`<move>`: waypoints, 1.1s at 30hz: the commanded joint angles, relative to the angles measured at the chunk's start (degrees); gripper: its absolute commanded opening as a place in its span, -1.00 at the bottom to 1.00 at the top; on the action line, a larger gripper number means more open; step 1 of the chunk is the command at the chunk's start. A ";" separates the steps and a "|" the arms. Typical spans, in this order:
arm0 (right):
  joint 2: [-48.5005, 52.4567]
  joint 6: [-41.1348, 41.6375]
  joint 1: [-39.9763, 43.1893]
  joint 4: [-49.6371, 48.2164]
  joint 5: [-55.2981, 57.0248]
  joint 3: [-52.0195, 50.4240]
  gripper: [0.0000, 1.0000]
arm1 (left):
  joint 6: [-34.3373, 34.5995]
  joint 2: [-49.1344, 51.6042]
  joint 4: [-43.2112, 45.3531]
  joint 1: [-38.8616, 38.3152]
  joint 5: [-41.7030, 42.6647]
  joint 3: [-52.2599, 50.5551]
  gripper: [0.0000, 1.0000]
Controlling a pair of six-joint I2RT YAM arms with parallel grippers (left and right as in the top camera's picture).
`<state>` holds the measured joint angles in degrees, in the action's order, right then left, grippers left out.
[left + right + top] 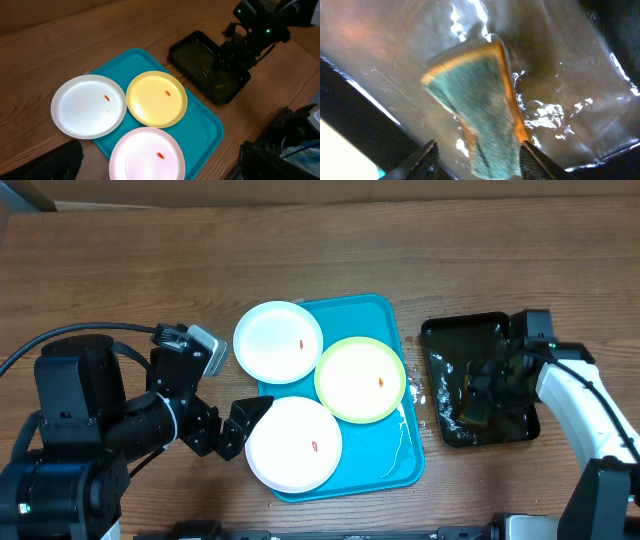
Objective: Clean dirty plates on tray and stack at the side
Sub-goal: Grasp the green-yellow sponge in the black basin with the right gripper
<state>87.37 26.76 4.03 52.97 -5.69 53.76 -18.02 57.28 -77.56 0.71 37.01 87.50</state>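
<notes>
Tray: cyan, flat on table, between left and right jaws.
Near white plate: red speck, just beside left jaws.
Far white plate: speck, overhangs tray's left edge.
Green-rimmed plate: speck, towards right jaws.

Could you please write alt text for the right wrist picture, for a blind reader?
A rectangular sponge, green scouring face over a yellow-orange layer, lies in a wet, glossy black plastic tray. The right gripper straddles its near end, jaws open.
</notes>
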 commanded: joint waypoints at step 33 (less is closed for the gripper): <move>3.78 -4.31 -0.31 0.33 -4.26 5.70 0.17 | 2.93 0.00 -0.22 -0.42 0.07 0.83 0.99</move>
<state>91.35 22.90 4.01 52.27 -9.65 59.24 -17.43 57.28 -77.82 0.71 37.04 87.50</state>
